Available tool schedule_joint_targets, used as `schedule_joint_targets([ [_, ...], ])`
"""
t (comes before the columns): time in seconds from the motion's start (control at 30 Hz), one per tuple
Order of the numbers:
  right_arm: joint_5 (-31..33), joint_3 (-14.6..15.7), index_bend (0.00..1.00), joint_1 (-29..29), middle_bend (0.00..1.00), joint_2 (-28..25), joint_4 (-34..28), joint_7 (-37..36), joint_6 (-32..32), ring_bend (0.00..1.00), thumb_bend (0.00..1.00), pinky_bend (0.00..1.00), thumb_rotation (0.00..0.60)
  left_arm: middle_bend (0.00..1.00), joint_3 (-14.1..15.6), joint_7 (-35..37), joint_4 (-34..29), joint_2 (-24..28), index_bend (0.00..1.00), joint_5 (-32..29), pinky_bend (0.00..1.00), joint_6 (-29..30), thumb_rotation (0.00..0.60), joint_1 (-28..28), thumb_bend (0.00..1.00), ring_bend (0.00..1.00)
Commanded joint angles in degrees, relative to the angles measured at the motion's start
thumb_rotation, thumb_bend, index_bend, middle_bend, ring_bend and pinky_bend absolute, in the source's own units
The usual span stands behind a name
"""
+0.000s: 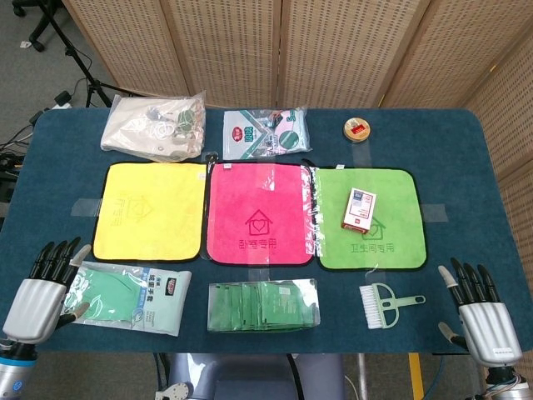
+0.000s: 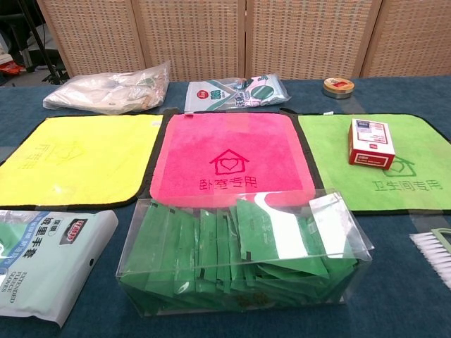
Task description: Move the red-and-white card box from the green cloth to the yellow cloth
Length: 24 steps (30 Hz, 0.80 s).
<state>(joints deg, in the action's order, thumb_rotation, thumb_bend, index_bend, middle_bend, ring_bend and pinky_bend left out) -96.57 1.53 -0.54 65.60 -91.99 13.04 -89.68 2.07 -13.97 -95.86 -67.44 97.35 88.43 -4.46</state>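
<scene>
From my seat I see the card box (image 1: 359, 208) lying flat on the green cloth (image 1: 391, 250), toward its far middle, its red-and-white face up. The green cloth is the rightmost of three laid side by side on the blue tabletop (image 1: 466, 167); the pink cloth (image 1: 260, 187) sits in the middle and the yellow cloth (image 1: 150, 212) on the left, bare.

My left hand (image 1: 40, 290) hovers at the near left corner, fingers straight and apart, holding nothing — it is just beside the pack of gloves (image 1: 129, 297) lying in front of the yellow cloth. My right hand (image 1: 481, 312) is at the near right corner, likewise spread and empty, well apart from the card box. Neither hand shows in the chest view.

Between the hands, near the front edge, stands a clear box of green sachets (image 2: 243, 253), and to its right lies a small green brush (image 1: 385, 300). Along the far side I see a clear plastic bag (image 1: 154, 125) on the left, a green-and-white packet (image 1: 265, 133) behind the pink cloth, and a small round tin (image 1: 357, 129) behind the green cloth.
</scene>
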Motion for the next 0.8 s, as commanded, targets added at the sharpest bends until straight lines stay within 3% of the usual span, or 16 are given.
schedule_joint_targets([
  [0.03, -0.08, 0.07, 0.00, -0.05, 0.00, -0.04, 0.05, -0.22, -0.09, 0.00, 0.00, 0.00, 0.600, 0.00, 0.14, -0.35, -0.12, 0.01, 0.00, 0.33, 0.00, 0.17, 0.600, 0.10, 0.08, 0.00],
  [0.57, -0.17, 0.01, 0.00, 0.46, 0.00, 0.18, 0.28, -1.10, 0.45, 0.00, 0.00, 0.00, 0.600, 0.00, 0.38, -1.12, -0.64, 0.03, 0.00, 1.02, 0.00, 0.22, 0.600, 0.26, 0.11, 0.00],
  [0.8, 0.06, -0.79, 0.00, 3.98, 0.00, -0.67, -2.45, -3.69, 5.22, 0.00, 0.21, 0.00, 0.600, 0.00, 0.34, -1.33, -0.49, -0.29, 0.00, 1.05, 0.00, 0.08, 0.600, 0.24, 0.11, 0.00],
])
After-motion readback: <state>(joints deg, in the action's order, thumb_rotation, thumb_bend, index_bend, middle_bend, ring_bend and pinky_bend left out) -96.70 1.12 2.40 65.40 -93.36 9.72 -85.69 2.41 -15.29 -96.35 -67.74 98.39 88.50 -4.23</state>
